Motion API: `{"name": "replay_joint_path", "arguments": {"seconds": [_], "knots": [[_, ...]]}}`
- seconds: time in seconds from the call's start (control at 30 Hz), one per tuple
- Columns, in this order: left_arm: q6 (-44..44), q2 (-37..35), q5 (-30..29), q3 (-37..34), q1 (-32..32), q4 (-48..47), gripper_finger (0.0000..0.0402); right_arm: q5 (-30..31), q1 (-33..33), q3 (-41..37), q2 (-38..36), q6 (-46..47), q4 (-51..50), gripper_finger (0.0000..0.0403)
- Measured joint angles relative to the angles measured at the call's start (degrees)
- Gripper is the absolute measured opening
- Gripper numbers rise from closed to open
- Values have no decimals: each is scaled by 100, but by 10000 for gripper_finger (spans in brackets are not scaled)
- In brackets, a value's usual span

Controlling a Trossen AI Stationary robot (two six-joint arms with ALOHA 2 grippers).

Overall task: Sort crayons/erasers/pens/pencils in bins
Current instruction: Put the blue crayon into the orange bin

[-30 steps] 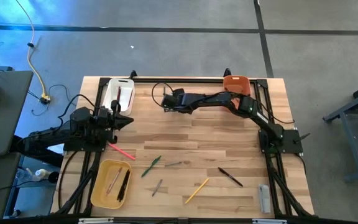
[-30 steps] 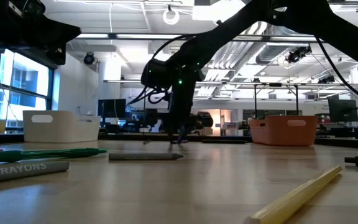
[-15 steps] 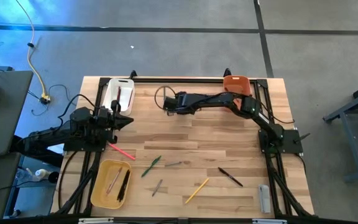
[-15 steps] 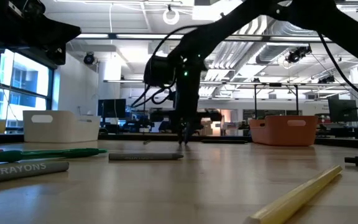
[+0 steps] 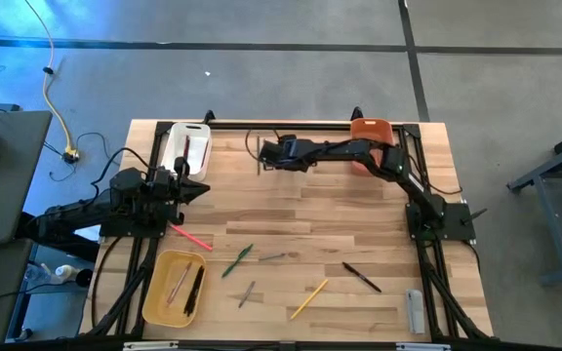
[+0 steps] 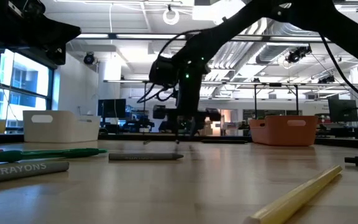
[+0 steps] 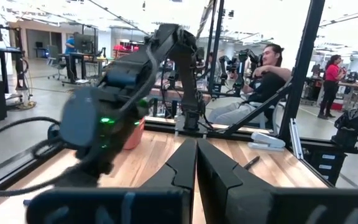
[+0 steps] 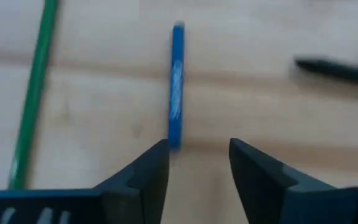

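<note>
My right gripper (image 8: pixel 197 155) is open near the middle of the table's far edge (image 5: pixel 266 156), tilted down just above the wood (image 6: pixel 185 132). A blue stick (image 8: pixel 176 87) lies flat on the table; its near end is beside one fingertip, and I cannot tell whether they touch. A green stick (image 8: pixel 33 93) and a black one (image 8: pixel 334 68) lie to either side. The white bin (image 5: pixel 185 146), orange bin (image 5: pixel 371 132) and yellow bin (image 5: pixel 174 286) stand on the table. My left gripper (image 7: pixel 196 146) waits shut at the left side (image 5: pixel 201 188).
Loose sticks lie on the near half: red (image 5: pixel 190 237), green (image 5: pixel 239 258), two grey (image 5: pixel 273 257) (image 5: pixel 248 292), yellow (image 5: pixel 309 298), black (image 5: pixel 362 278). A grey flat bar (image 5: pixel 415 310) sits at the near right. The white and yellow bins hold sticks. People sit beyond the table (image 7: pixel 263 81).
My right gripper has opened and risen a little off the table near the far edge, staying over the same spot. My left arm has kept still.
</note>
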Motion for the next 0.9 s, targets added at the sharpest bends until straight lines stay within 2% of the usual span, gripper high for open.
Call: {"name": "replay_joint_path", "arguments": {"seconds": [0.13, 0.5, 0.67, 0.9], "knots": [[0, 0, 1, 0, -2, 0, 3, 34, -121, -157, 0, -306, 801, 173], [0, 0, 0, 0, 0, 0, 3, 252, -101, -170, 29, -349, 672, 122], [0, 0, 0, 0, -2, 0, 3, 209, 47, -163, 138, -112, 720, 117], [0, 0, 2, 0, -2, 2, 3, 885, 278, -146, 381, 194, 785, 112]]}}
